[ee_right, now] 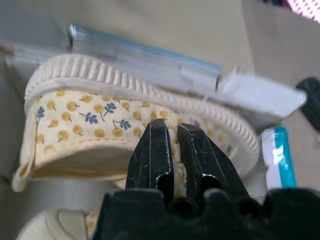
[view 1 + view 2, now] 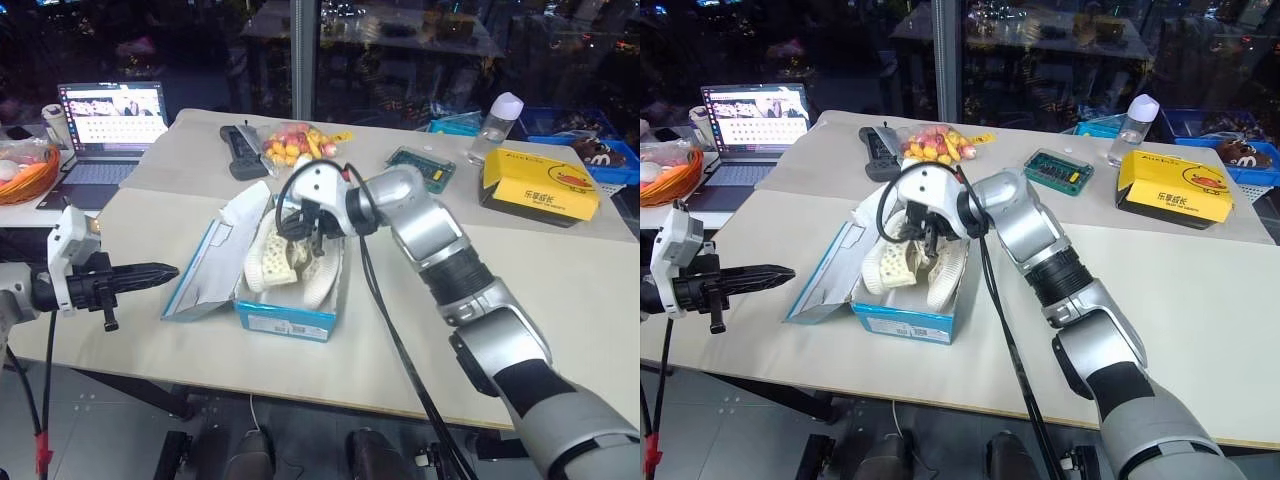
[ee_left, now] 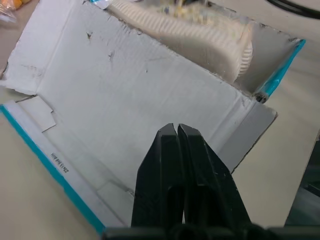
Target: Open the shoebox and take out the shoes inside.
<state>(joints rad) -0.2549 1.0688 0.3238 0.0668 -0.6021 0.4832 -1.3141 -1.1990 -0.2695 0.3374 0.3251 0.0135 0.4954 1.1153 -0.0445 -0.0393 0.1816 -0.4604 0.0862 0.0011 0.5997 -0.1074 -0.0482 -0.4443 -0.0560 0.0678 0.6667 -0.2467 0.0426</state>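
Right hand [image 2: 300, 232] pinches one of the shoes [image 2: 268, 258] over the open shoebox [image 2: 290, 315] at frame centre; lift straight, clearing the box wall. Left hand [image 2: 165, 271], fingers pressed together, hovers beside the lid.

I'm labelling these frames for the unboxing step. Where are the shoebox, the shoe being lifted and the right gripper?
shoebox [image 2: 285, 320]: left eye view, blue front wall.
shoe [image 1: 90, 117]: right wrist view, flowered lining.
right gripper [image 1: 172, 132]: right wrist view, between its fingertips.
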